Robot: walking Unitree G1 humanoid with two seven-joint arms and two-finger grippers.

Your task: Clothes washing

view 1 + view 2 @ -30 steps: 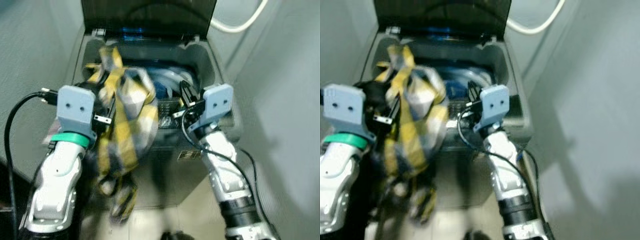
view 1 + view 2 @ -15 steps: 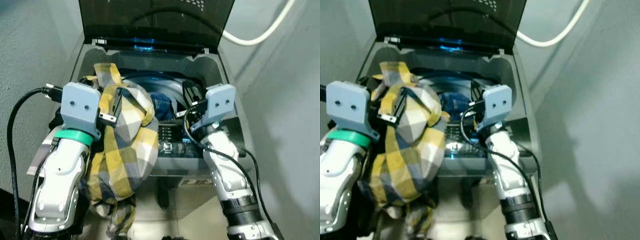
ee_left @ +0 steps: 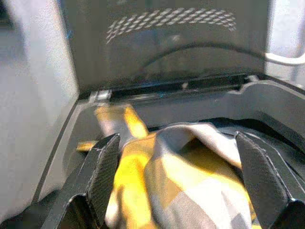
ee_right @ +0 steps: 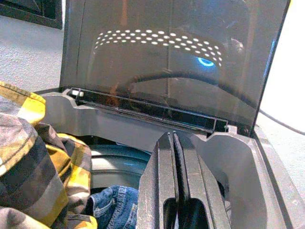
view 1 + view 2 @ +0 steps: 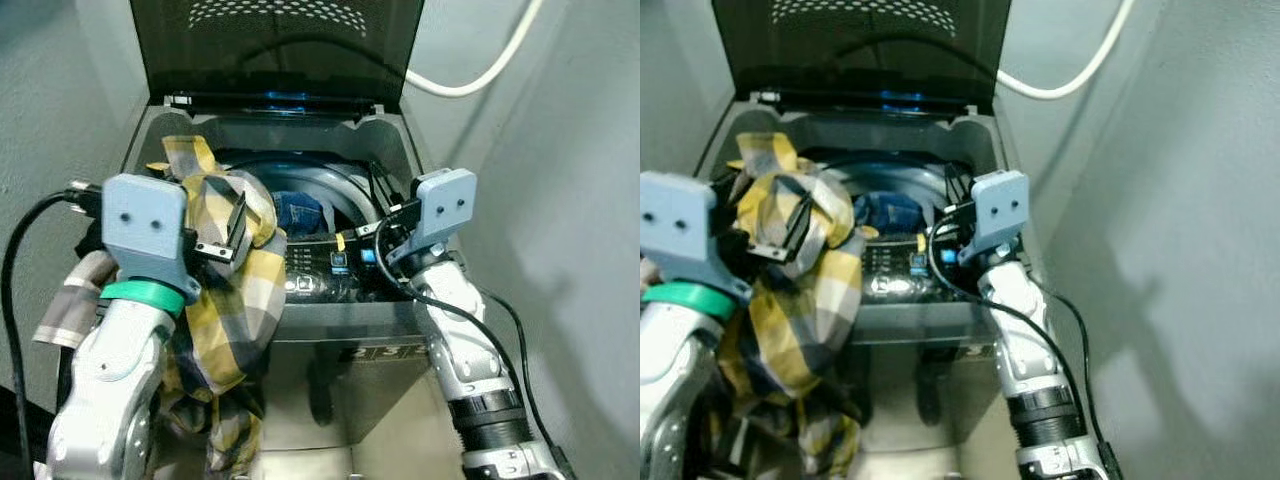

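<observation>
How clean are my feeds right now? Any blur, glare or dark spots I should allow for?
Eye views: sharp, evenly lit; arm shadows fall on the right wall. Left wrist view: soft and smeared, the plaid shirt is blurred between the left end effector fingers. Right wrist view: crisp; a blue spot reflects on the washer lid above the right end effector.

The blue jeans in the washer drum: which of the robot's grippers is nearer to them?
Right. The right gripper hovers at the drum's right edge, beside the blue jeans; the left gripper sits farther left, wrapped in the yellow plaid shirt.
</observation>
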